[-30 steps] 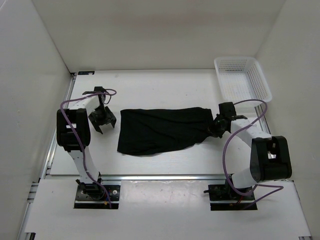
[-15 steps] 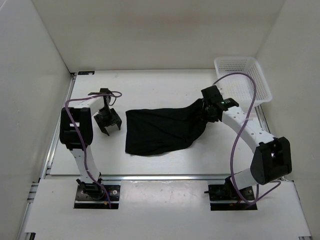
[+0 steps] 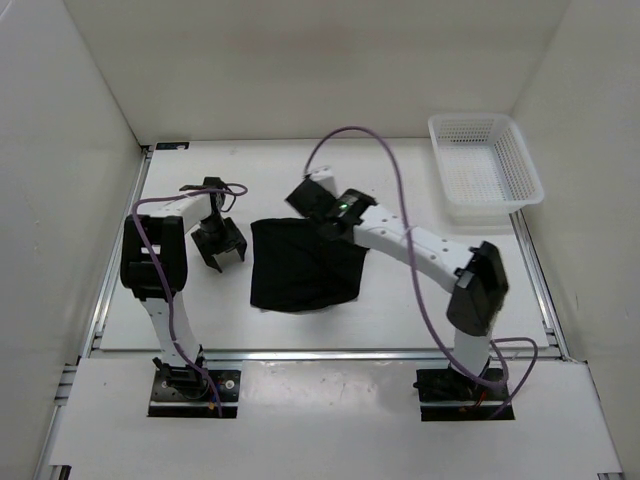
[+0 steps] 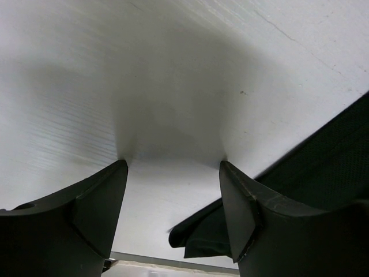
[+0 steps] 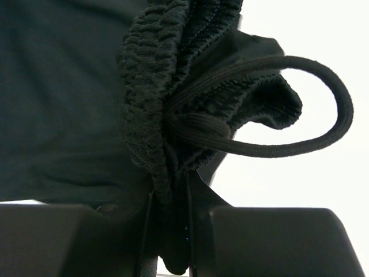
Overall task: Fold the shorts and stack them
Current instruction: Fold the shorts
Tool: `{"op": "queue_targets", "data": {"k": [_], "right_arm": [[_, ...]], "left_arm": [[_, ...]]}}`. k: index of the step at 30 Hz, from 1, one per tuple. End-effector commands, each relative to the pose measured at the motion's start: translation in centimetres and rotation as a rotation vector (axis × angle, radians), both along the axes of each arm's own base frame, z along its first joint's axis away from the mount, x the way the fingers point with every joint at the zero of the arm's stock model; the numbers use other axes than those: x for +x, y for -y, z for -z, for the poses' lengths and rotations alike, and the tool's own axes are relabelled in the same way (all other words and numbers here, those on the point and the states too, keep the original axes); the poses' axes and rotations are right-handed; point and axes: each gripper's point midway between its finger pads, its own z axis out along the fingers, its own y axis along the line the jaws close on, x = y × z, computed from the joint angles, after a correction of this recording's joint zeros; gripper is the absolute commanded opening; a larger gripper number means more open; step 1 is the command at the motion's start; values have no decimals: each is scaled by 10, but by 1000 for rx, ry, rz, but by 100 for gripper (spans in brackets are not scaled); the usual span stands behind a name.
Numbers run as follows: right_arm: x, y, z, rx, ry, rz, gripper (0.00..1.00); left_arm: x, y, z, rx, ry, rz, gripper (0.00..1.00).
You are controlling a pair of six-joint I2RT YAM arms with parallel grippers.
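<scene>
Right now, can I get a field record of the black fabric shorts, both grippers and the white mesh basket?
garment: soft black fabric shorts, partly doubled over on the white table
right gripper: shut on the shorts' ribbed waistband, drawstring loop hanging free
left gripper: open, empty, beside the shorts' left edge
white plastic mesh basket: far right corner, empty

The white table (image 3: 300, 170) carried two things. A pair of black shorts (image 3: 295, 275) lay near its middle, a little toward the left edge, spread in a roughly square dark patch. Most of the fabric lay flat on the surface, while the far part was gathered up off it. A white plastic mesh basket (image 3: 493, 208) sat in the far right corner, well apart from the shorts.
</scene>
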Motion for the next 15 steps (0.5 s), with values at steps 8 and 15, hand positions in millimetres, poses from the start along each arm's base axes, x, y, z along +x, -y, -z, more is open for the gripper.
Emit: {"op": "queue_targets", "data": {"k": [8, 15], "right_arm": [[-12, -101, 14, -98, 75, -157, 0], [-23, -120, 28, -94, 52, -201, 0]], "left_arm": [[2, -45, -67, 63, 89, -175, 78], [0, -59, -79, 53, 106, -234, 78]]}}
